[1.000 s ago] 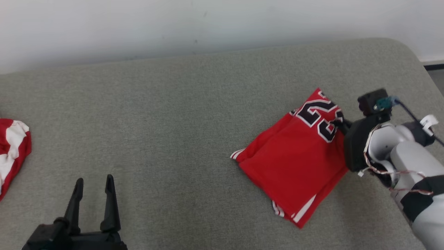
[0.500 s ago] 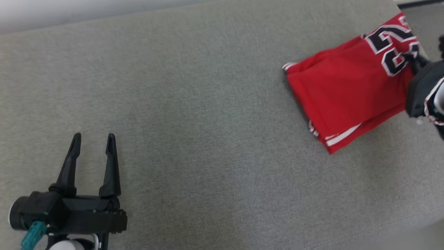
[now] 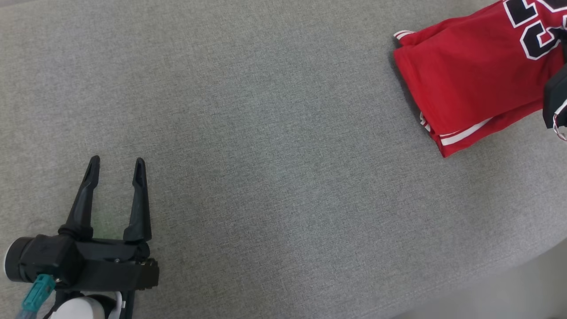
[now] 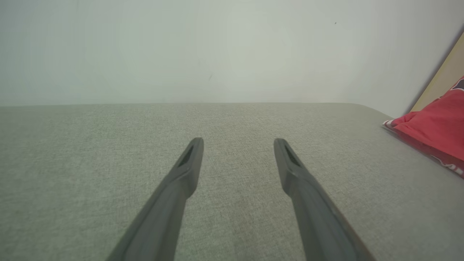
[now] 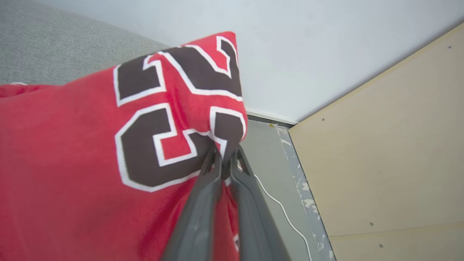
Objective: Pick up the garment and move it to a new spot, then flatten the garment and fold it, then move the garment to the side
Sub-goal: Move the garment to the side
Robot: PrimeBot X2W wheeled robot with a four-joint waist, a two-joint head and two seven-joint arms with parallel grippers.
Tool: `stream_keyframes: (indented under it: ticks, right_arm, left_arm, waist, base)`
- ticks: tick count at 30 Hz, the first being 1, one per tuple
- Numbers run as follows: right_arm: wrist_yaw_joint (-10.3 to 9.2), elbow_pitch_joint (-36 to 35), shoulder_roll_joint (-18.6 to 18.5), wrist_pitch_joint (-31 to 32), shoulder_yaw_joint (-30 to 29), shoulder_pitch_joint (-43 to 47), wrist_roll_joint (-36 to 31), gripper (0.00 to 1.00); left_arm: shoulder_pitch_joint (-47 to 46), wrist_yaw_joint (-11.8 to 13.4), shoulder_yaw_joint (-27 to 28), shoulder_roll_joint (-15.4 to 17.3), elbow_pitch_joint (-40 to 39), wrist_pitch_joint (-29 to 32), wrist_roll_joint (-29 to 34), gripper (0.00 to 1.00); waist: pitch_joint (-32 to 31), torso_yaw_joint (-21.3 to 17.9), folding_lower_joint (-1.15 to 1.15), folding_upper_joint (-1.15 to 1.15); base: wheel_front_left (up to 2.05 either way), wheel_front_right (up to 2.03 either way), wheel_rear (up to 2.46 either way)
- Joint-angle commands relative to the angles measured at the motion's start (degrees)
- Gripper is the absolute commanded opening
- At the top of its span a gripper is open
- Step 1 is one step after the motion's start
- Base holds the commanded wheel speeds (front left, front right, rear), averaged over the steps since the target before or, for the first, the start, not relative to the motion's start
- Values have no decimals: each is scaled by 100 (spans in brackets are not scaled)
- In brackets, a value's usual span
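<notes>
The garment (image 3: 469, 84) is a folded red jersey with black, white-edged numbers, lying at the far right of the grey padded surface (image 3: 274, 146). In the right wrist view my right gripper (image 5: 225, 154) is shut on the garment (image 5: 90, 145) at its edge beside the numbers, which is lifted off the surface. Its dark wrist body (image 3: 556, 99) shows at the right edge of the head view. At the lower left my left gripper (image 3: 116, 166) stands open over bare fabric, far from the garment. In the left wrist view the garment (image 4: 435, 134) is at the right edge, and my left gripper (image 4: 238, 145) holds nothing.
A white wall (image 4: 217, 50) stands behind the surface. Past its right end are a strip of floor with a thin white cable (image 5: 282, 210) and a beige panel (image 5: 384, 152). The surface's rounded front edge (image 3: 509, 274) curves off at the lower right.
The head camera has tilted down and swung slightly right, so the wall and a red-and-white cloth at the left have left the picture. The right gripper keeps its hold on the garment; the left stays open.
</notes>
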Motion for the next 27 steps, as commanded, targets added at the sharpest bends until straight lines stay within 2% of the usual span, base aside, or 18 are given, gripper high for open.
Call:
stream_keyframes:
  ticks: [1,2,3,4,5,12,17,22,27]
  right_arm:
    - [-15,-20,100,-55,-131,55,-183,0]
    - [-15,-28,167,-66,-234,109,-300,0]
    - [-15,-42,226,-82,-327,167,-387,21]
    - [-15,-56,252,-91,-394,211,-478,51]
    - [-15,-55,275,-69,-476,248,-575,100]
    - [-15,-185,618,-248,-822,637,-858,100]
    - [-15,-512,988,-852,-1036,1216,-340,100]
    - [-15,-1227,1364,-1348,-1155,2145,145,100]
    - [-15,-2083,1563,-1606,-935,3192,518,100]
  left_arm:
    - [-66,-7,-11,14,23,-3,2,100]
    - [-65,-8,-28,8,48,-3,-7,100]
    - [-56,-10,-34,1,72,-3,-17,100]
    - [-45,-11,-41,-7,92,-3,-26,100]
    - [-27,-12,-45,-16,117,-3,-35,100]
    - [217,-11,6,-100,292,-3,-91,100]
    - [478,68,44,-209,469,-3,-190,100]
    - [839,259,32,-250,535,-3,-360,100]
    - [1223,432,-4,-257,607,-3,-500,100]
  waist:
    - [-30,22,-1,-1]
    - [-54,41,-1,-1]
    - [-82,60,-1,-1]
    - [-114,83,-1,-1]
    - [-155,108,-1,-1]
    - [-705,302,-1,-1]
    - [-1392,506,-1,-1]
    - [-2034,666,-1,-1]
    - [-2491,844,-1,-1]
  base:
    - [0,0,0]
    - [0,0,0]
    - [0,0,0]
    - [0,0,0]
    - [0,0,0]
    - [0,0,0]
    - [0,0,0]
    - [0,0,0]
    - [0,0,0]
